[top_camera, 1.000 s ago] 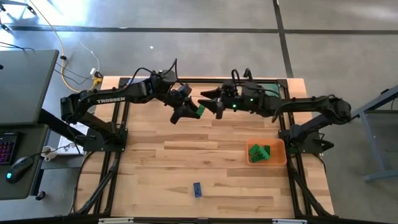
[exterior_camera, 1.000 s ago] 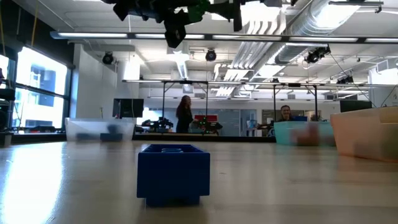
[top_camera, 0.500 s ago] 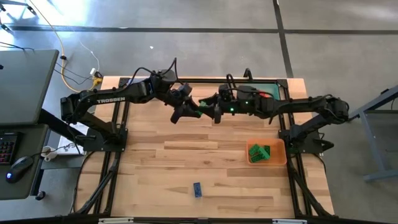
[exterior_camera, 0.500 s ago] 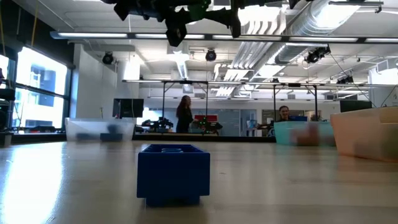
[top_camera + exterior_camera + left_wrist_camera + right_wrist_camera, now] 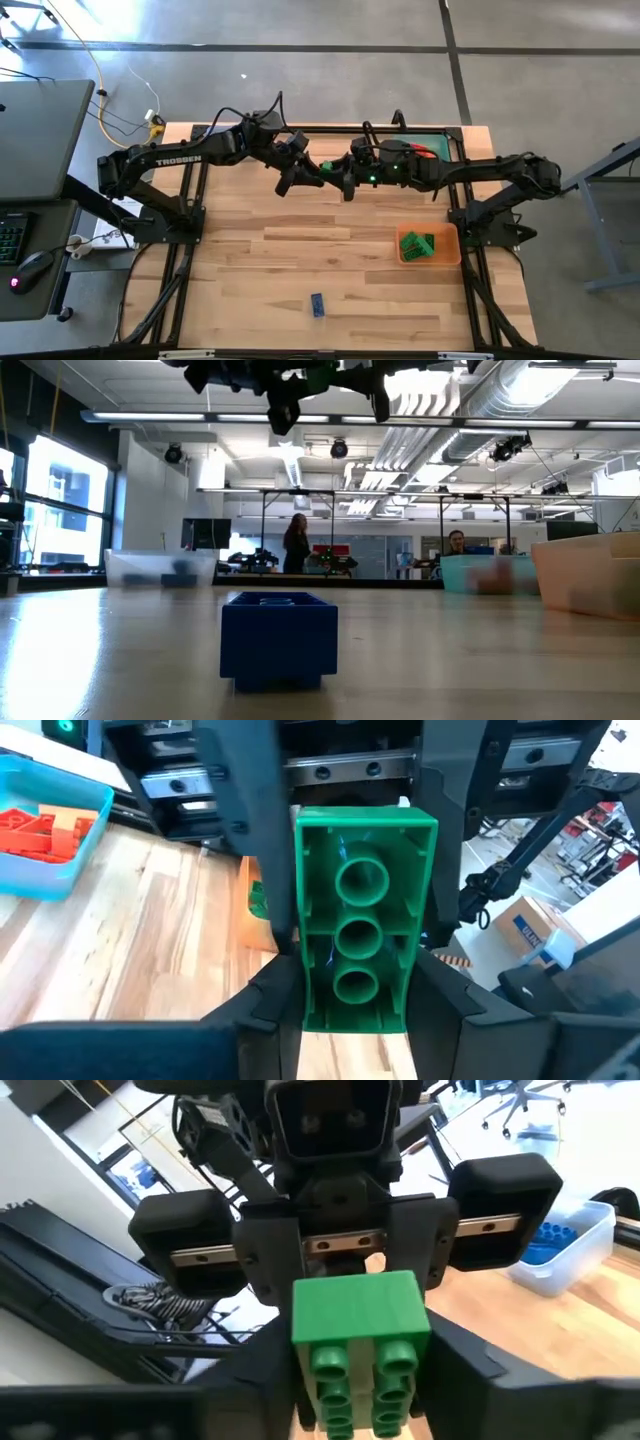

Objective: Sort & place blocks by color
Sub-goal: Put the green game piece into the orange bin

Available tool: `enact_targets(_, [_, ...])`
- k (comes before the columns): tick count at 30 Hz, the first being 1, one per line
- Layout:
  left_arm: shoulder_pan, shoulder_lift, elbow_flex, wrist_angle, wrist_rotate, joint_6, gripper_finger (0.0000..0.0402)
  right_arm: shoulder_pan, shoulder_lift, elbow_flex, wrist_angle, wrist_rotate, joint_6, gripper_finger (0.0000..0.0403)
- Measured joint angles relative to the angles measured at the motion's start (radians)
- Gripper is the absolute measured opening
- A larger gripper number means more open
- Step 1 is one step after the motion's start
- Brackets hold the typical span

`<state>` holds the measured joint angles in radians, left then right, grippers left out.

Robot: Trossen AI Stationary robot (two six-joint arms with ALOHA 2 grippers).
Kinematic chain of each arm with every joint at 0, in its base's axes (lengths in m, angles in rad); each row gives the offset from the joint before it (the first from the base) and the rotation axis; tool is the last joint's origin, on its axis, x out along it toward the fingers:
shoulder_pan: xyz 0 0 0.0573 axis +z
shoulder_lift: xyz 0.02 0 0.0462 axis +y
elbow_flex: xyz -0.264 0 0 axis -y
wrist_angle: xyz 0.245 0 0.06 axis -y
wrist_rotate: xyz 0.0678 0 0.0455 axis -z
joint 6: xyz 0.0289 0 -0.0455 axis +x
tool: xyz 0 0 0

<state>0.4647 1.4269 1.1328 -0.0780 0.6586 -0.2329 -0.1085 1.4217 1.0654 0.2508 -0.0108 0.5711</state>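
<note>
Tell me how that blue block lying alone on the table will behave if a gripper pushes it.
The blue block looks rigid moulded plastic, so it should not flex. It lies flat and wider than tall, so it will probably slide on the smooth wooden table rather than tip or roll. It is small, likely light.

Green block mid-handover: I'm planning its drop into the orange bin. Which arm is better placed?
Right. The orange bin of green blocks lies on the right gripper's side; the left gripper holds the green block.

We see an orange bin (image 5: 430, 244) at four o'clock on the wooden table (image 5: 250, 280) and a teal bin (image 5: 432, 140) at one o'clock. Off the table at nine o'clock sit a keyboard (image 5: 10, 236) and mouse (image 5: 32, 268). Two people (image 5: 297, 542) stand far behind.
</note>
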Motion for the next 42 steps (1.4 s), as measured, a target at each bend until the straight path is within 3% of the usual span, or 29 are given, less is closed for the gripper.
enact_targets(3, [0.001, 0.0, 0.0, -0.008, 0.0, -0.012, 0.0124, -0.001, 0.0, 0.0, -0.005, -0.007, 0.005, 0.0112])
enact_targets(8, [0.0, 0.001, 0.0, 0.001, -0.013, 0.0, 0.0167, -0.001, -0.001, 0.0, -0.008, -0.011, 0.008, 0.0112])
enact_targets(16, [0.002, 0.0, 0.0, -0.042, -0.119, -0.076, 0.0195, -0.002, -0.001, 0.001, -0.12, 0.019, 0.016, 0.0112])
enact_targets(24, [0.009, -0.001, 0.0, -0.15, -0.256, -0.058, 0.0226, 0.0, -0.004, 0.001, -0.402, -0.037, 0.087, 0.0112])
enact_targets(33, [-0.001, -0.001, 0.0, -0.172, -0.256, -0.025, 0.0229, 0.029, -0.003, 0.001, -0.699, -0.12, 0.129, 0.0112])
enact_targets(42, [-0.001, -0.001, 0.0, -0.178, -0.251, -0.026, 0.0229, 0.095, -0.02, 0.0, -0.926, -0.139, 0.139, 0.0112])
